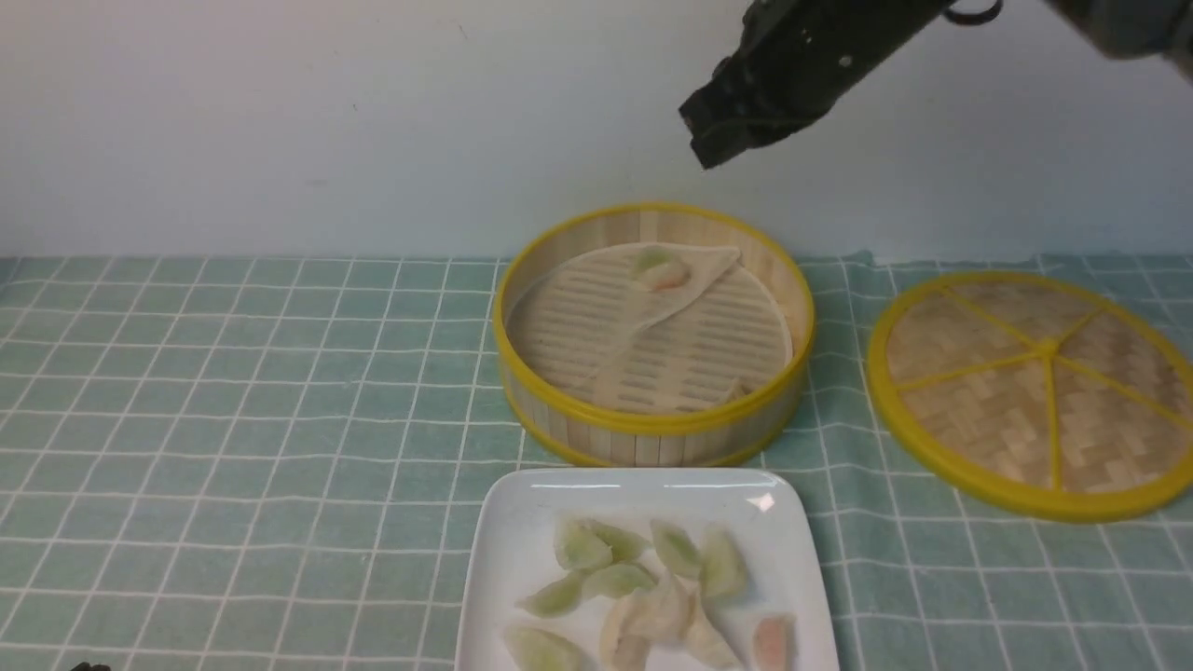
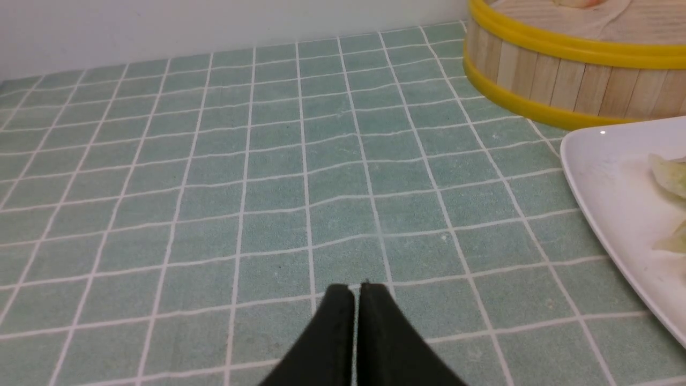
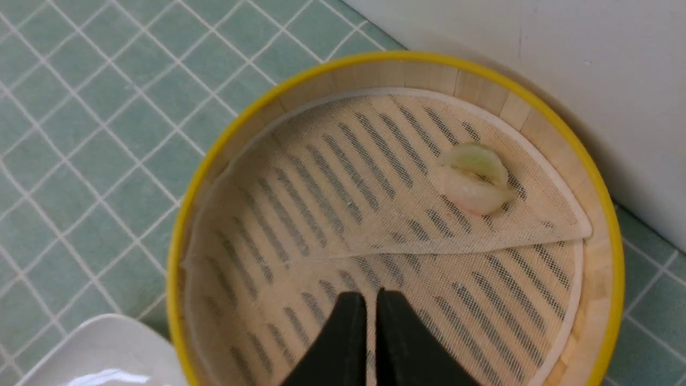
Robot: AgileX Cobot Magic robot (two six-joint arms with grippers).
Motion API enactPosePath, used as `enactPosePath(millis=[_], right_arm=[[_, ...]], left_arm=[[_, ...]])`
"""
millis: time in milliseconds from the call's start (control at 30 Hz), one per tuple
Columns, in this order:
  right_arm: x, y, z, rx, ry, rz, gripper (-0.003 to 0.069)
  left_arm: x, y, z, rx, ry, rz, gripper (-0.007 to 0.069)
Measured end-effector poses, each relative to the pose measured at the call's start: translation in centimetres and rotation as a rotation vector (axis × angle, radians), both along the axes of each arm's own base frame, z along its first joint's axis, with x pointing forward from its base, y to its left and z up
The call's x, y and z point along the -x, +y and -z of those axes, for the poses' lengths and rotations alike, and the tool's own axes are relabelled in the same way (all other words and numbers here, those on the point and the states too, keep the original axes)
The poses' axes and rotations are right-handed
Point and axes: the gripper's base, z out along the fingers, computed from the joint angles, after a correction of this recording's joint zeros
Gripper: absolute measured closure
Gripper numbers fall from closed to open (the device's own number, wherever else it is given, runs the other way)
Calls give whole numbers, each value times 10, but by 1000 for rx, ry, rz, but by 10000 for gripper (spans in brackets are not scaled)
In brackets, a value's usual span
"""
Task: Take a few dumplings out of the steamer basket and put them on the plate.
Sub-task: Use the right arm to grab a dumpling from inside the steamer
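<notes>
The steamer basket (image 1: 652,424) stands mid-table with its liner sheet folded over. Two dumplings (image 1: 662,270) lie side by side at its far side, one pale green (image 3: 474,161), one whitish (image 3: 474,195). The white plate (image 1: 522,531) sits just in front of the basket and carries several dumplings (image 1: 652,587). My right gripper (image 1: 708,154) hangs high above the basket's far rim; in the right wrist view its tips (image 3: 371,294) stand almost together with nothing between them, over the liner. My left gripper (image 2: 356,289) is shut and empty, low over the cloth left of the plate (image 2: 605,182).
The flat woven basket lid (image 1: 1035,391) lies on the green checked tablecloth (image 1: 233,419) to the right of the basket. A pale wall runs close behind the basket.
</notes>
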Motion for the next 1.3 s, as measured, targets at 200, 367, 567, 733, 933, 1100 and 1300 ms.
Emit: enactPosePath(millis=[200, 367, 567, 733, 933, 1100, 1300], right_arm=[[-30, 10, 59, 68, 28, -2, 547], [-49, 16, 109, 116, 15, -46, 424], [-66, 17, 138, 142, -91, -37, 286], [-76, 20, 149, 120, -164, -11, 221], [-82, 21, 167, 126, -191, -17, 214], [-84, 23, 175, 126, -209, -18, 214], [-83, 24, 178, 153, -211, -61, 309]], left_arm=[[0, 0, 0, 0, 0, 0, 631], [0, 0, 0, 0, 0, 0, 631], [0, 0, 0, 0, 0, 0, 631], [0, 0, 0, 0, 0, 0, 631], [0, 0, 0, 0, 0, 0, 631], [0, 0, 0, 0, 0, 0, 631], [0, 0, 0, 0, 0, 0, 631]])
